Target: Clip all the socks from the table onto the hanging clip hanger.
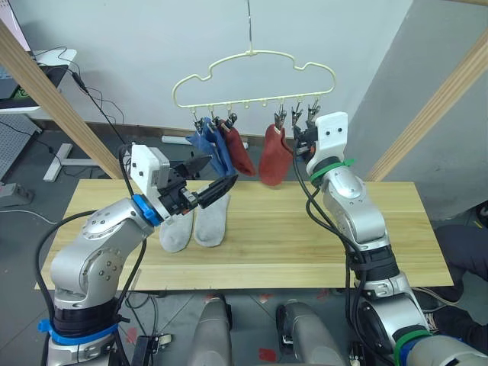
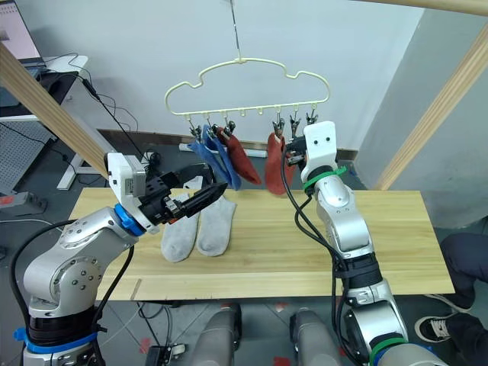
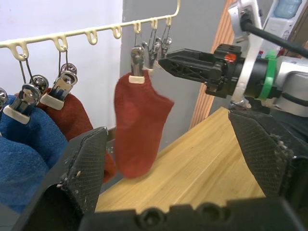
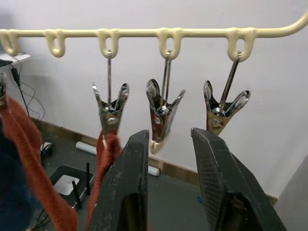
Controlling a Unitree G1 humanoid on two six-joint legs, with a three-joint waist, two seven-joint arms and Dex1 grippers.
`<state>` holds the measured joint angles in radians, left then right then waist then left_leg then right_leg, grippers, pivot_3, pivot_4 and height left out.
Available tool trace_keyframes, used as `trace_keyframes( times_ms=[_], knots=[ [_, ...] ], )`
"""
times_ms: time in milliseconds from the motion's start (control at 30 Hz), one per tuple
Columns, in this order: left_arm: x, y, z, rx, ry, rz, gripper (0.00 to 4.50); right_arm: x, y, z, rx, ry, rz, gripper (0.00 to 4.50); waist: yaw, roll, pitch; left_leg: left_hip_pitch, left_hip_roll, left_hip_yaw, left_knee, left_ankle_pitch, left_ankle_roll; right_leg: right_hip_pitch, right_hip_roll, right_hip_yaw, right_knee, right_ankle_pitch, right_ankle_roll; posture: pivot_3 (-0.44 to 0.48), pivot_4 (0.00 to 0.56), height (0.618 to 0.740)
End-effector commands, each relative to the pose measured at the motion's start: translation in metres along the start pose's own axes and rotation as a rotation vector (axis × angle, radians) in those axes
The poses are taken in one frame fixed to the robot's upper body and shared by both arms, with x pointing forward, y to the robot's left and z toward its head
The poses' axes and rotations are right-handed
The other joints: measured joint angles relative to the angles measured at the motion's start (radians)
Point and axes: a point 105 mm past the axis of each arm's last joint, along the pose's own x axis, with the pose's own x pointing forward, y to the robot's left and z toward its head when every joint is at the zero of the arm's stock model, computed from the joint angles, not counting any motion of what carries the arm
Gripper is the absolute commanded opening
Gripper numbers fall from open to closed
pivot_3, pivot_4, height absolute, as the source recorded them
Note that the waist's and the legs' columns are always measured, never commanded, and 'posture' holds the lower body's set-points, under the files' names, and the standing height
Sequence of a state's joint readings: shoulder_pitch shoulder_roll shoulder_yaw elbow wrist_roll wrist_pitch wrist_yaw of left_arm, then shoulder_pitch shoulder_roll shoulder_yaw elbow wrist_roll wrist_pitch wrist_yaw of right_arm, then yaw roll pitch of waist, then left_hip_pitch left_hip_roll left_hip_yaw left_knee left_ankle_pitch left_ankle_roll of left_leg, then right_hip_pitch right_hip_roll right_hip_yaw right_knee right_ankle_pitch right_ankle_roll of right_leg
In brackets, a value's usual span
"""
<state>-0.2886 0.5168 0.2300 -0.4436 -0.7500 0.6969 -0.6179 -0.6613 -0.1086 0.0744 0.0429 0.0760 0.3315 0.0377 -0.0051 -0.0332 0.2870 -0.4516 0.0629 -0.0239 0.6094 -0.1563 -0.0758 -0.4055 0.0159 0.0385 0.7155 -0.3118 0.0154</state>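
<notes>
While 2 grey socks (image 1: 194,223) lie on table (image 1: 305,244), both pincers are empty.

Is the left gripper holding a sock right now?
No, the left gripper is open and empty above the two grey socks, which lie flat on the table.

Slanted wooden frame poles (image 1: 46,95) both sides; black cables (image 1: 95,99) on white wall; desk (image 1: 42,65) far left.
</notes>
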Motion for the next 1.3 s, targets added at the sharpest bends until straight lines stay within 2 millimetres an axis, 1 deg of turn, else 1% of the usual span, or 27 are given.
trace_keyframes(
  times_ms=[33, 233, 400, 467, 500, 900, 1300],
  knots=[
    [-0.001, -0.008, 0.014, 0.035, -0.038, -0.023, 4.50, 0.006, -0.002, 0.021, 0.003, -0.079, -0.023, 1.44, 0.003, 0.000, 0.000, 0.000, 0.000, 0.000, 0.000, 0.000, 0.000, 0.000, 0.000, 0.000, 0.000, 0.000, 0.000, 0.119, 0.231, 0.740],
    [0.000, -0.007, 0.015, 0.041, -0.043, -0.022, 4.50, 0.012, 0.001, 0.026, 0.018, -0.095, -0.022, 1.44, 0.004, 0.000, 0.000, 0.000, 0.000, 0.000, 0.000, 0.000, 0.000, 0.000, 0.000, 0.000, 0.000, 0.000, 0.000, 0.119, 0.231, 0.740],
    [0.001, -0.005, 0.017, 0.046, -0.048, -0.011, 4.50, 0.016, -0.001, 0.022, 0.039, -0.079, -0.040, 1.44, 0.006, 0.000, 0.000, 0.000, 0.000, 0.000, 0.000, 0.000, 0.000, 0.000, 0.000, 0.000, 0.000, 0.000, 0.000, 0.119, 0.231, 0.740],
    [0.001, -0.005, 0.016, 0.047, -0.047, -0.009, 4.50, 0.018, -0.002, 0.023, 0.050, -0.078, -0.050, 1.44, 0.006, 0.000, 0.000, 0.000, 0.000, 0.000, 0.000, 0.000, 0.000, 0.000, 0.000, 0.000, 0.000, 0.000, 0.000, 0.119, 0.231, 0.740],
    [0.001, -0.005, 0.016, 0.047, -0.047, -0.009, 4.50, 0.020, -0.002, 0.023, 0.055, -0.079, -0.054, 1.44, 0.005, 0.000, 0.000, 0.000, 0.000, 0.000, 0.000, 0.000, 0.000, 0.000, 0.000, 0.000, 0.000, 0.000, 0.000, 0.127, 0.239, 0.740],
    [0.002, -0.005, 0.015, 0.050, -0.042, -0.003, 4.50, 0.025, -0.004, 0.026, 0.077, -0.083, -0.080, 1.44, 0.007, 0.000, 0.000, 0.000, 0.000, 0.000, 0.000, 0.000, 0.000, 0.000, 0.000, 0.000, 0.000, 0.000, 0.000, 0.128, 0.242, 0.740],
    [0.003, -0.004, 0.014, 0.053, -0.039, 0.003, 4.50, 0.028, 0.008, 0.031, 0.109, -0.093, -0.049, 1.44, 0.007, 0.000, 0.000, 0.000, 0.000, 0.000, 0.000, 0.000, 0.000, 0.000, 0.000, 0.000, 0.000, 0.000, 0.000, 0.128, 0.243, 0.740]
  ],
)
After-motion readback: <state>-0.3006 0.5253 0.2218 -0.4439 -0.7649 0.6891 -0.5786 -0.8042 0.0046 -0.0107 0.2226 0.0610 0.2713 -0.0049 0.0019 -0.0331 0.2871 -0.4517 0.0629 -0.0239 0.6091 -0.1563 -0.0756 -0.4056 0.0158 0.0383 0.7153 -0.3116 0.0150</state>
